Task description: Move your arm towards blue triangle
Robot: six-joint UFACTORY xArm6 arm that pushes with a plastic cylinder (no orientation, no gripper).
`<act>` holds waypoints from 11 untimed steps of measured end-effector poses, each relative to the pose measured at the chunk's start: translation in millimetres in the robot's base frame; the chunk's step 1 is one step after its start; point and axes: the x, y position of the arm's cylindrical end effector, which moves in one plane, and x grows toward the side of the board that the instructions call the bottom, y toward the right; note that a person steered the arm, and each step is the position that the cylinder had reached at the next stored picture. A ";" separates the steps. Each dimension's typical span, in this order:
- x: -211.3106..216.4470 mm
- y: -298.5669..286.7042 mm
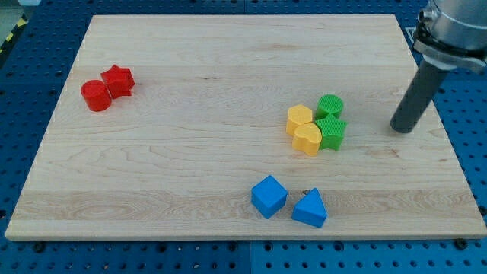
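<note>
At the table's (152,152) right edge, my tip (401,129) is sitting well apart from the blue triangle (310,208); approach not yet done. The end effector, a bare rod, is holding nothing.

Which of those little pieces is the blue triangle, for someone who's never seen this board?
Start at the wooden board's bottom edge, a bit right of the middle, where two blue pieces sit side by side. The blue triangle is the right-hand one, wedge-shaped with a pointed top; its neighbour, the blue cube, is boxy.
</note>
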 end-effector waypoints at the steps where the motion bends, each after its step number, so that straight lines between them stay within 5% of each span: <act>1: 31.0 -6.7; 6: 140.1 -76.3; 11: 141.0 -124.0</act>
